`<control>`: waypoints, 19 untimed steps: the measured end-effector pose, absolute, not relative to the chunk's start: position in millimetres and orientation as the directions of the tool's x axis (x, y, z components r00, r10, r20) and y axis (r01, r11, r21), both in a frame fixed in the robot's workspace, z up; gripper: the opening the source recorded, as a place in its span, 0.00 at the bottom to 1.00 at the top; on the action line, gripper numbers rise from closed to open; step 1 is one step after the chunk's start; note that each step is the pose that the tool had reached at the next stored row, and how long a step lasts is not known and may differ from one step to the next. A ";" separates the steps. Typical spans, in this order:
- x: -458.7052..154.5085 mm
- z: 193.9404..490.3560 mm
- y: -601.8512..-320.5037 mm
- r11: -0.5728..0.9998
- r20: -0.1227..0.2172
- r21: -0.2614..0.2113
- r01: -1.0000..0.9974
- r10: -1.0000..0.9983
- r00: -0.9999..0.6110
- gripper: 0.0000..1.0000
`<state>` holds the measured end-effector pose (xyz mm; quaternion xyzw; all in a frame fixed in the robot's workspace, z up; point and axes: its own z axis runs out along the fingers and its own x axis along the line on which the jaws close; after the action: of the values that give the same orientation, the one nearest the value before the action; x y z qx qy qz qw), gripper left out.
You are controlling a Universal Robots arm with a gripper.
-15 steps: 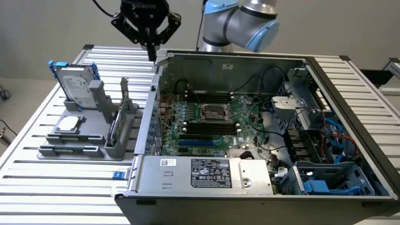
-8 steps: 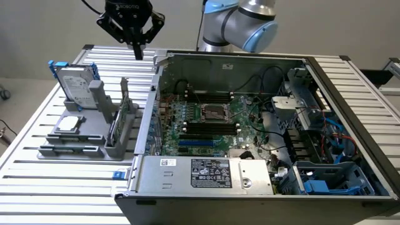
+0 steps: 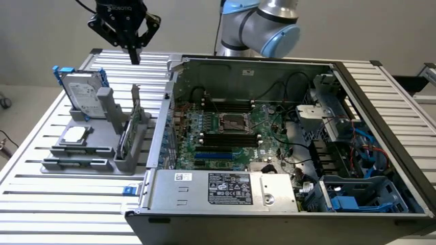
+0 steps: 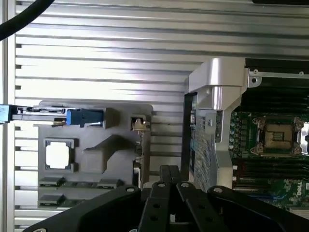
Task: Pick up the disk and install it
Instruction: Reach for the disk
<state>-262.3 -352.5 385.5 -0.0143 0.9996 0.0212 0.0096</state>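
Spreading across the whole scene, a slatted metal table (image 3: 41, 204) (image 4: 96, 48) is carrying everything else. An open computer case (image 3: 252, 69) (image 4: 217, 82) is lying on its side on it, taking up the exterior view's right and middle. The robot arm (image 3: 262, 25) is rising behind the case's far wall. Inside the case, a green motherboard (image 3: 225, 138) is facing upward, with its empty processor socket (image 3: 235, 122) (image 4: 277, 135) showing near the middle.

On the exterior view's left, just beside the case, a grey holder (image 3: 89, 163) (image 4: 116, 150) is sitting on the table. The disk (image 3: 81, 94) (image 4: 43, 112) is standing upright on its edge in the holder's far slot, its white label facing the exterior camera and its blue rails (image 3: 63, 70) (image 4: 84, 117) sticking out at the top.

The gripper (image 3: 135, 56) (image 4: 169, 174) is hanging in the air above the table near the holder's far side, between the disk and the case's corner and well apart from the disk. Its black fingers are pressing together at the tips, with nothing between them.

A square silver processor chip (image 3: 75, 133) (image 4: 58, 156) is lying flat in a recess of the holder, nearer the exterior camera than the disk. An expansion card is standing on edge in the holder, on the side nearest the case.
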 end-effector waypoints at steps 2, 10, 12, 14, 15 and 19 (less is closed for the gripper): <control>-271.7 384.2 -349.4 0.999 -0.020 0.038 -0.029 -0.028 -0.999 0.11; -308.0 379.7 -338.7 0.999 -0.019 0.019 -0.029 -0.029 -0.999 0.11; -317.1 378.6 -336.1 0.999 -0.019 0.014 -0.029 -0.029 -0.999 0.11; -326.2 377.5 -333.4 1.000 -0.019 0.009 -0.029 -0.029 -0.999 0.11; -330.6 377.0 -332.2 1.000 -0.019 0.007 -0.029 -0.029 -0.999 0.11; -348.8 374.2 -326.8 1.000 -0.018 -0.001 -0.029 -0.029 -0.999 0.11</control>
<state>-348.8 -326.8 374.2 -0.0145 0.9999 -0.0004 0.0092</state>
